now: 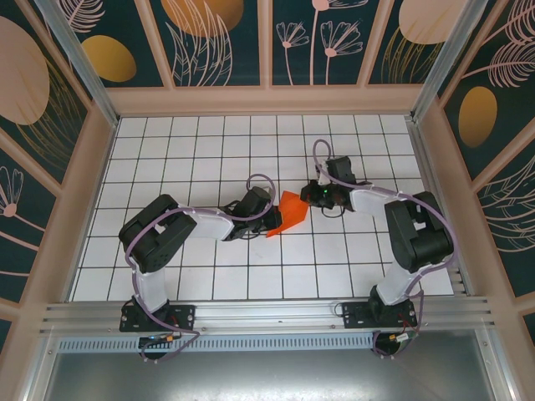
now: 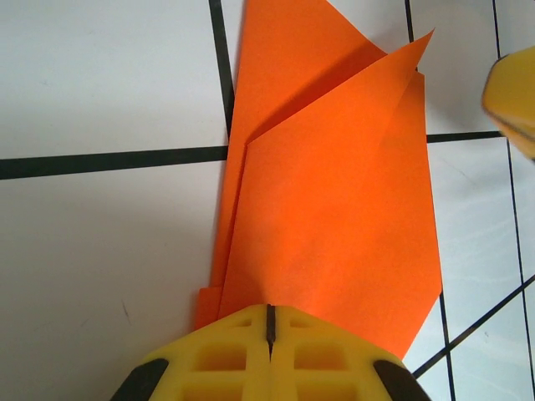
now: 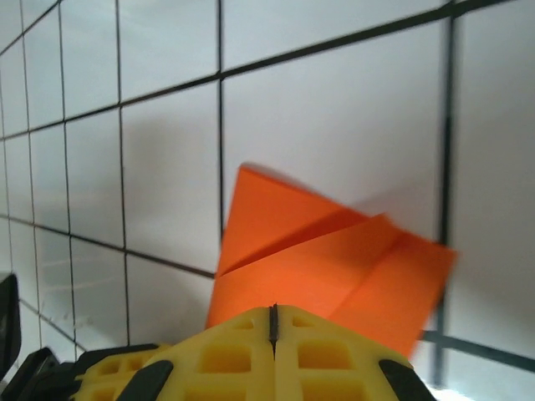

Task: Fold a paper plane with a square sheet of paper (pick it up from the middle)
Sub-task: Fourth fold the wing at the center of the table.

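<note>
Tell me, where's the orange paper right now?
In the top view, the square sheet of paper, partly folded, is near the middle of the grid table, between the closed left gripper and right gripper.

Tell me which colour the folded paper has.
The paper is plain bright orange-red, with no markings; the left wrist view shows it best.

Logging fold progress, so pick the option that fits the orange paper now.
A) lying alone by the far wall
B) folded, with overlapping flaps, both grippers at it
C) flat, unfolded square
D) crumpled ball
B: the orange paper shows overlapping folded flaps, with the shut left gripper and shut right gripper each at its edge.
</note>
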Controlling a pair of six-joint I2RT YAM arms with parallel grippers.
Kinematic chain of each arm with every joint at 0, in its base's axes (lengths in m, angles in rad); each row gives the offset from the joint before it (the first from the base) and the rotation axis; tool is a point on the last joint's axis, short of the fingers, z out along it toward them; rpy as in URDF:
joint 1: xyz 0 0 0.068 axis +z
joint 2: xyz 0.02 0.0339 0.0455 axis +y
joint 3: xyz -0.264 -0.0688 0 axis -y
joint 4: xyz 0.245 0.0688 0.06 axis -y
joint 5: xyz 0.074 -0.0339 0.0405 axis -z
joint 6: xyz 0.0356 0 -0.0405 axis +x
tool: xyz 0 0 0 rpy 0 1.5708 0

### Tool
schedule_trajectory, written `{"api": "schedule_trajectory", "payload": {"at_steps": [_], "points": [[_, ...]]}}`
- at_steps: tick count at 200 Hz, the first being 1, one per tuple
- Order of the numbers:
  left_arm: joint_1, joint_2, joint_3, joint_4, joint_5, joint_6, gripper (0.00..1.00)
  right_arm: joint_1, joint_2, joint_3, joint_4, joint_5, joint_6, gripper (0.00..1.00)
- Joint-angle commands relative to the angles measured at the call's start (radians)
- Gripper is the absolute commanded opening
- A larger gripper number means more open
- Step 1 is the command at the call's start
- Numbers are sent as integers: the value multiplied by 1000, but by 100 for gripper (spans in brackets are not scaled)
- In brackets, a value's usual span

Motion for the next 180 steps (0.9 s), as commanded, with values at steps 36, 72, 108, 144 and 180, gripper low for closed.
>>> {"api": "schedule_trajectory", "payload": {"at_steps": [36,72,108,144,180], "points": [[0,52,-17,-157,10,24,0,40,125,54,34,-59,-21,0],[0,54,-24,-156,15,18,0,-39,177,95,0,38,-75,0],[0,51,-28,-154,20,20,0,-145,224,159,-27,102,-67,0],[0,54,-24,-143,24,22,0,-139,112,129,-23,62,-59,0],[0,47,-22,-137,16,24,0,-61,11,43,-22,-8,-11,0]]}}
